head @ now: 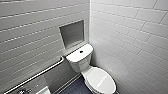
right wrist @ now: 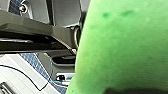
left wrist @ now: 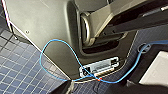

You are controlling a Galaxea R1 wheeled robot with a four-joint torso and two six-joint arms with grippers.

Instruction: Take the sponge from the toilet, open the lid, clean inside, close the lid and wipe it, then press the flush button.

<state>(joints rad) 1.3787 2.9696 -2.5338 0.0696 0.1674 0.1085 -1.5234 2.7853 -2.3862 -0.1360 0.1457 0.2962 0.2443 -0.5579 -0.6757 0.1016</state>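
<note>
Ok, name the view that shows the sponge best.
Right wrist view: the sponge looms bright green, close to the camera. The head view gives the toilet with its lid shut; the left wrist view gives the robot's body, a blue cable and dark floor tiles.

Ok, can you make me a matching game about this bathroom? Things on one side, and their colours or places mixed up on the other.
Things:
1 sponge
2 flush button
3 lid
4 grab rail

Colour, place or state:
A white, shut down flat
B bright green
C metal, fixed along the wall
D dark, set in the tank top

Pairs: 1-B, 2-D, 3-A, 4-C
</note>
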